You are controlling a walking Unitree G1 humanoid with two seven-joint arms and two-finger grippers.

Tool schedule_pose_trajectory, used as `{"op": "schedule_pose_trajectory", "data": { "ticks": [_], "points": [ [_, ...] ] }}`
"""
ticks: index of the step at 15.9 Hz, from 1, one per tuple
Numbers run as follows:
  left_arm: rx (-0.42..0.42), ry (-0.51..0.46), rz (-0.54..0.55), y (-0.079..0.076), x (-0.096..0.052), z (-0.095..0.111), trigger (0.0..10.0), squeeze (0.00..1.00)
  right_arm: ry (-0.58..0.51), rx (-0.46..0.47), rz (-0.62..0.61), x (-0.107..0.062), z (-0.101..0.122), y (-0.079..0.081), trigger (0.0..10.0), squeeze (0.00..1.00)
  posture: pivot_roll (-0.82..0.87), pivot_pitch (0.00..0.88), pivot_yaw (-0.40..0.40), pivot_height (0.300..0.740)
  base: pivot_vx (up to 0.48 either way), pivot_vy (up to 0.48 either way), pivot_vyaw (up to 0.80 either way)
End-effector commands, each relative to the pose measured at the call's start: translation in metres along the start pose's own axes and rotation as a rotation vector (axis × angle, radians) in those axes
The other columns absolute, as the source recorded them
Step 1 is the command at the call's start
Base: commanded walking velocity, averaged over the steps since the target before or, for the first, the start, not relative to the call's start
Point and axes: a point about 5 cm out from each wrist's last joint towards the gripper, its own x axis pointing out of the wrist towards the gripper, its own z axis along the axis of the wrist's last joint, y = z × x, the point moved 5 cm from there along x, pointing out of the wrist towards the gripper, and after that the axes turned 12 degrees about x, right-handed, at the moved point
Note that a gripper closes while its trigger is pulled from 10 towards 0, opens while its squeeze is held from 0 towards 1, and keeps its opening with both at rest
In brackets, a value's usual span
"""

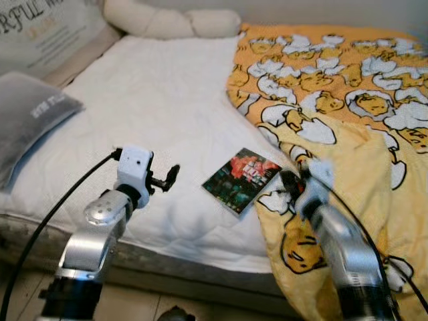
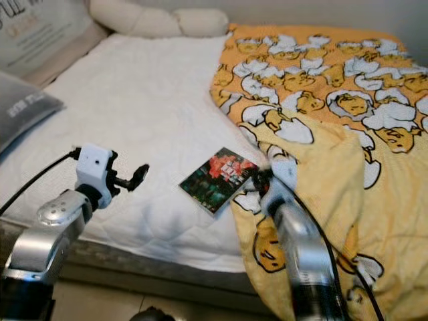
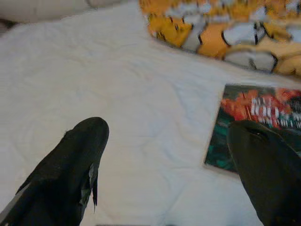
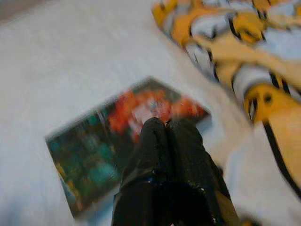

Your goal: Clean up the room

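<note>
Fingers of the right gripper (image 4: 165, 123) press together with nothing between them, their tips poised over the right corner of the book (image 1: 241, 180), at the spot where the yellow duck-print blanket (image 1: 348, 100) meets it. The left gripper (image 3: 169, 141) hangs over the bare white mattress (image 1: 154, 107) with its fingers spread wide, the book lying just beside its right-hand finger. The book lies flat near the front edge of the mattress, its right corner touching the blanket's hem, which covers the mattress's right half. A grey pillow (image 1: 30, 117) sits at the left edge, a cream bolster (image 1: 170, 21) along the far edge.

Judging by this, the step in hand is picking up the book. A flat cover gives closed fingers no purchase, so the next move probably calls for opening the right gripper and catching a free edge, or letting the already open left gripper take it
</note>
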Motion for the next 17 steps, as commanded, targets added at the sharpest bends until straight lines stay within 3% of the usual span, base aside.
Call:
{"op": "schedule_pose_trajectory", "data": {
  "ticks": [1, 4, 5, 6, 11, 13, 14, 15, 16, 17],
  "points": [
    [-0.011, 0.01, 0.08, 0.013, -0.007, -0.004, 10.0, 0.0, -0.003, -0.027, 0.022, -0.002, 0.0, 0.016, 10.0, 0.0, 0.05, 0.0, 0.048, 0.74, 0.0, 0.48, 0.0],
    [-0.058, 0.032, 0.13, 0.013, -0.015, -0.01, 10.0, 0.0, -0.007, -0.041, 0.021, -0.006, -0.002, 0.024, 10.0, 0.0, 0.05, 0.0, 0.043, 0.74, 0.0, 0.48, 0.0],
    [-0.083, 0.032, 0.141, 0.011, -0.019, -0.01, 10.0, 0.95, -0.012, -0.02, 0.031, -0.009, -0.002, 0.027, 10.0, 1.0, 0.06, 0.0, 0.039, 0.74, 0.0, 0.48, 0.0],
    [-0.106, 0.032, 0.14, 0.009, -0.022, -0.011, 10.0, 1.0, -0.015, -0.002, 0.039, -0.01, -0.002, 0.029, 10.0, 1.0, 0.06, 0.0, 0.035, 0.74, 0.0, 0.48, 0.0],
    [-0.078, 0.023, 0.119, 0.001, -0.027, -0.008, 10.0, 1.0, -0.024, -0.02, 0.035, -0.017, 0.001, 0.025, 10.0, 1.0, 0.07, 0.0, 0.031, 0.74, 0.0, 0.48, 0.0],
    [-0.068, 0.019, 0.132, 0.002, -0.028, -0.007, 10.0, 1.0, -0.038, -0.065, -0.029, -0.019, 0.005, 0.016, 10.0, 1.0, 0.07, 0.0, 0.03, 0.74, 0.0, 0.24, 0.0],
    [-0.068, 0.021, 0.133, 0.002, -0.028, -0.008, 10.0, 0.65, -0.038, -0.084, -0.061, -0.018, 0.005, 0.013, 10.0, 1.0, 0.07, 0.0, 0.03, 0.74, 0.0, 0.0, 0.0],
    [-0.069, 0.024, 0.133, 0.001, -0.028, -0.008, 10.0, 0.65, -0.038, -0.096, -0.082, -0.018, 0.005, 0.011, 10.0, 1.0, 0.07, 0.0, 0.029, 0.74, 0.0, 0.0, 0.0],
    [-0.06, 0.015, 0.12, -0.001, -0.028, -0.006, 10.0, 0.03, -0.074, -0.083, -0.032, -0.021, 0.01, 0.019, 10.0, 1.0, 0.07, 0.0, 0.026, 0.74, 0.0, 0.0, 0.0],
    [-0.055, 0.008, 0.112, -0.004, -0.028, -0.005, 10.0, 0.03, -0.059, -0.068, -0.031, -0.021, 0.007, 0.018, 10.0, 1.0, 0.07, 0.0, 0.024, 0.74, 0.0, 0.0, 0.0]
  ]
}}
